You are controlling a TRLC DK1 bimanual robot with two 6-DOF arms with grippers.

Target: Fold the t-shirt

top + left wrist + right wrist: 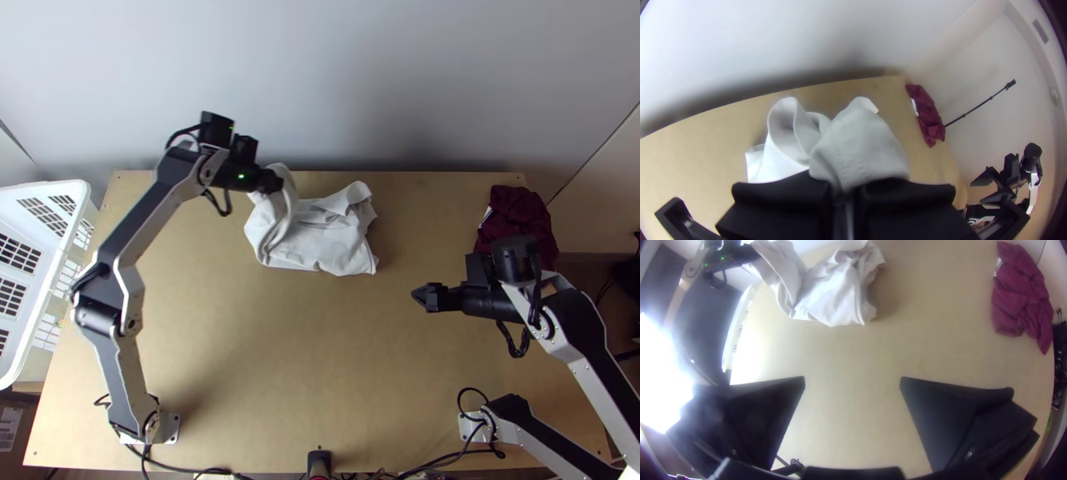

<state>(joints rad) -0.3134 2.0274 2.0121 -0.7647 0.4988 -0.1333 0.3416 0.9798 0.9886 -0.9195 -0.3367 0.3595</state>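
The white t-shirt lies bunched near the table's far edge, its left part lifted. At that raised part is my left gripper. In the left wrist view my left gripper is shut on the cloth, and the t-shirt bulges up over its fingers. My right gripper is to the right of and nearer than the t-shirt, apart from it. In the right wrist view my right gripper is wide open with bare table between its fingers, and the t-shirt lies beyond.
A dark red cloth lies bunched at the table's far right, beyond the right arm. A white plastic basket stands at the left edge. Bare wooden table stretches in front of the t-shirt.
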